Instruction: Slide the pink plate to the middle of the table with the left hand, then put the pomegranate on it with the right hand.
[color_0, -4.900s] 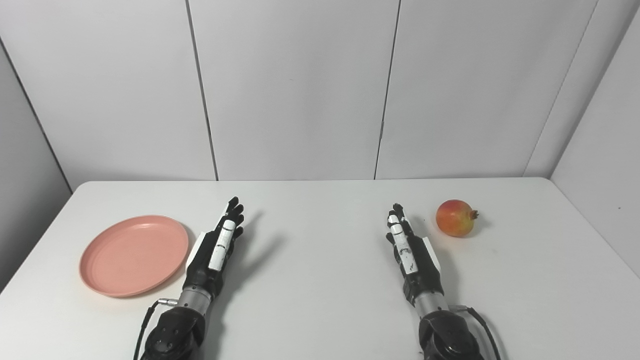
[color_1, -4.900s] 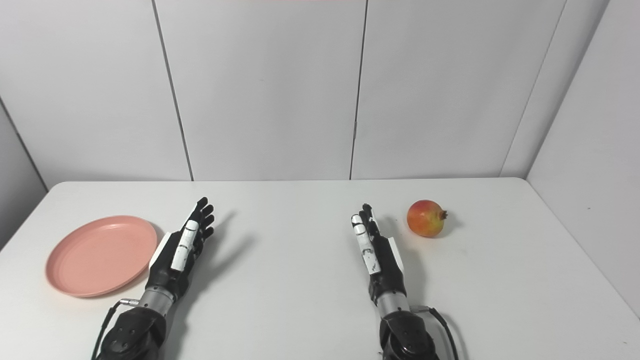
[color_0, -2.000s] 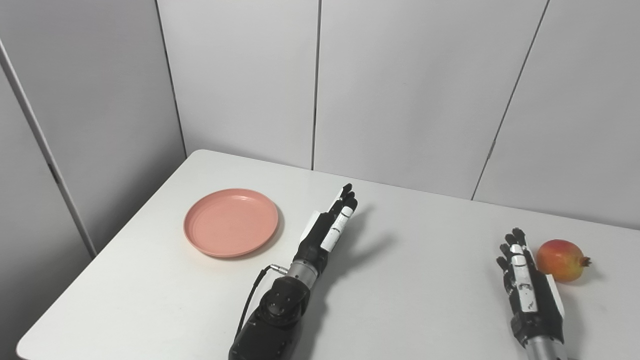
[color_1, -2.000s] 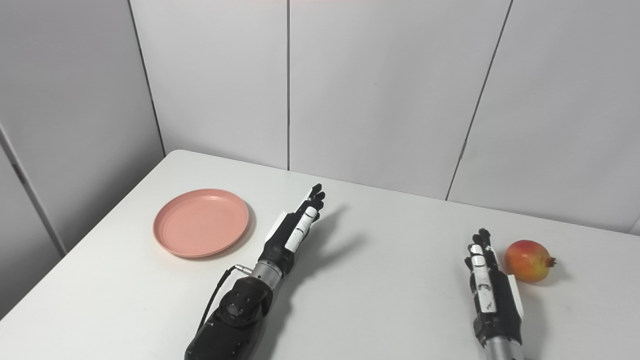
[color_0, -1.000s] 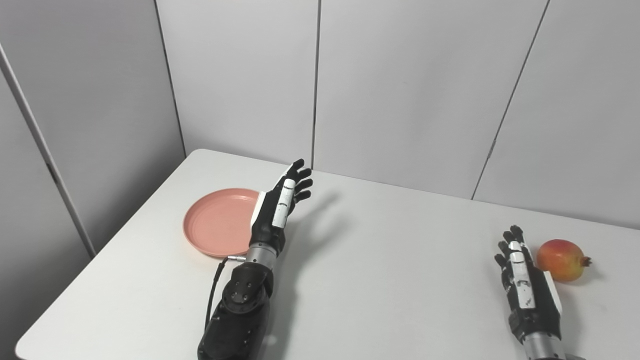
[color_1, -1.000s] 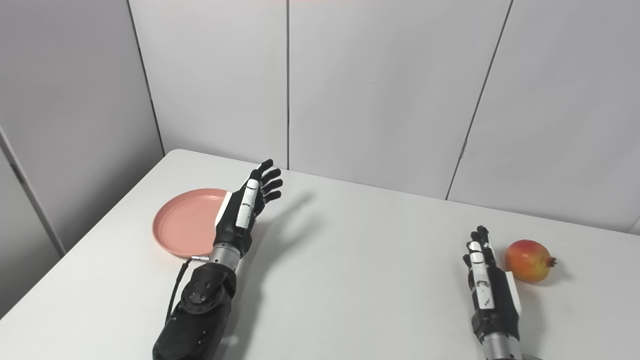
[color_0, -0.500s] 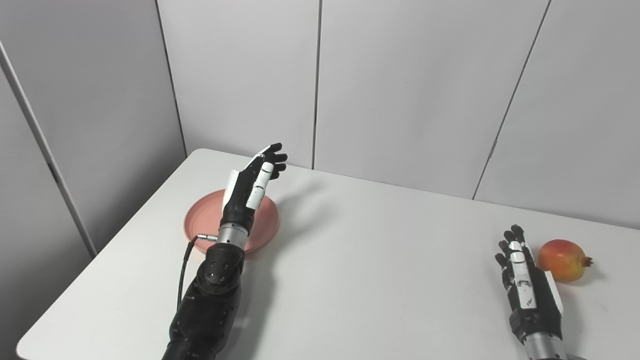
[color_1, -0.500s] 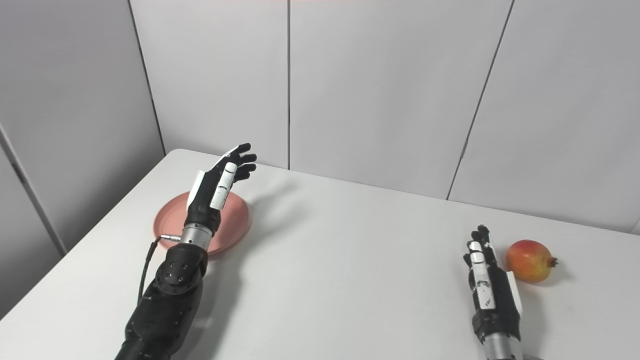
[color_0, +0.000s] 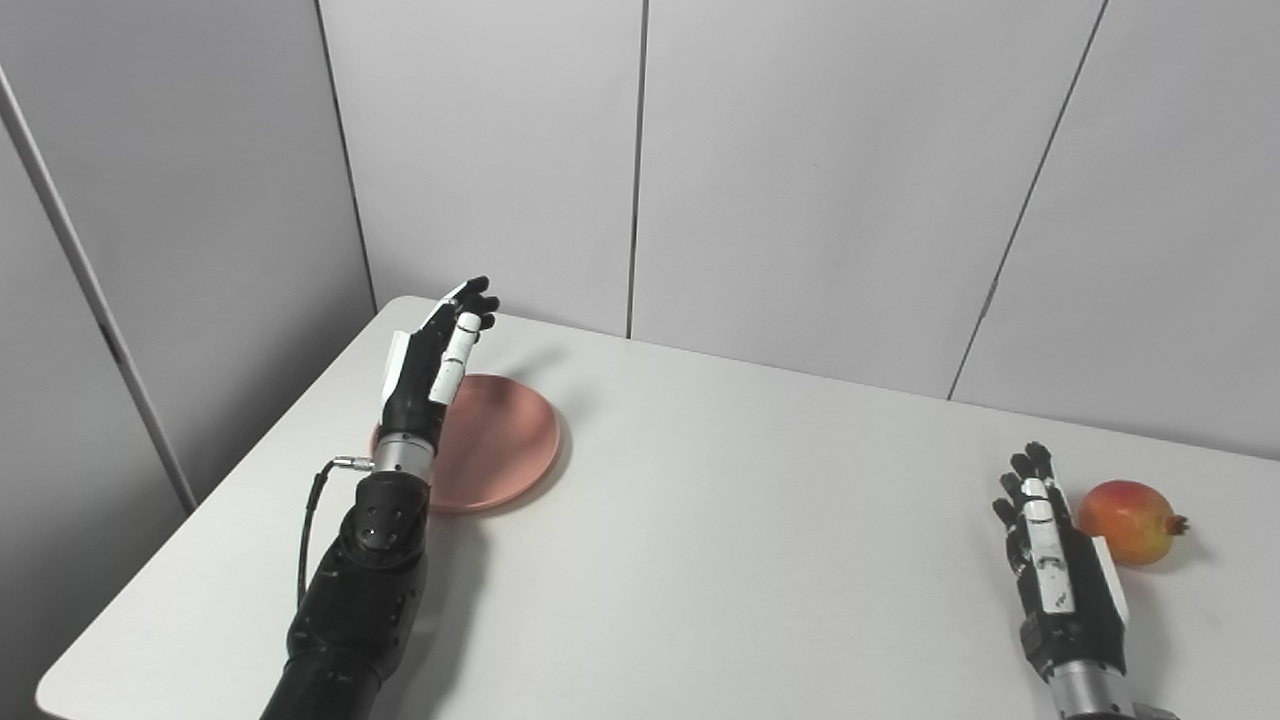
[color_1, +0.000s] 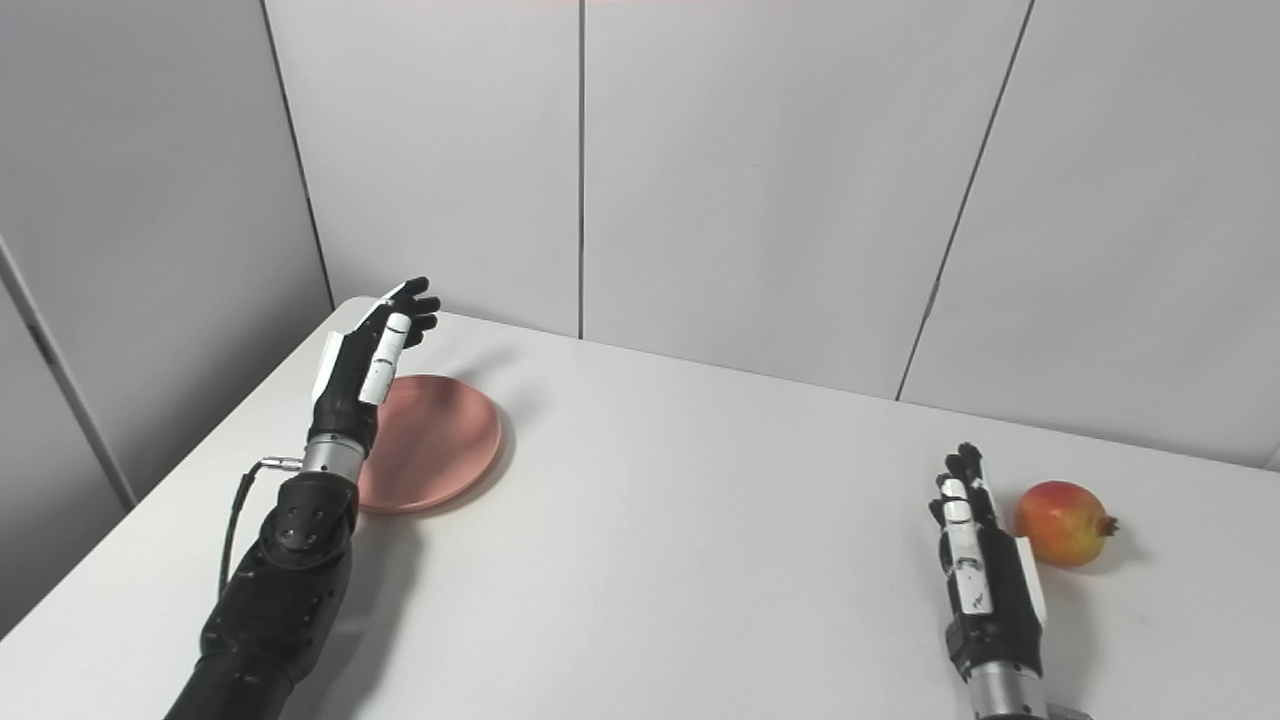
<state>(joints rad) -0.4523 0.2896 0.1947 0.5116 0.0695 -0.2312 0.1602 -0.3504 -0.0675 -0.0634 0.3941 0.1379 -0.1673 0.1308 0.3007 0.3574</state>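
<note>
A white counter (color_0: 700, 520) is seen from above, closed in by pale grey wall panels (color_0: 800, 180) at the back and on the left; the pink plate (color_0: 495, 440) is found lying flat near the counter's far left corner, well away from the middle, with its left part hidden behind the left arm; the left hand (color_0: 430, 365) is held raised over the plate's left side, its fingers (color_0: 478, 295) stretched out and slightly spread, pointing toward the back wall, with nothing grasped, so it is released; whether it touches the plate cannot be told, though it appears lifted clear of it; a thin cable (color_0: 315, 510) is seen looping from the left wrist down along the black forearm; the pomegranate (color_0: 1130, 508), red shading to yellow, is lying on its side on the counter near the right edge, its small dark crown turned to the right; the right hand (color_0: 1060, 580) is laid low on the counter just beside the fruit on its left, fingers extended forward and close together, nothing held, so it too is released; no contact between this hand and the pomegranate can be made out.
</note>
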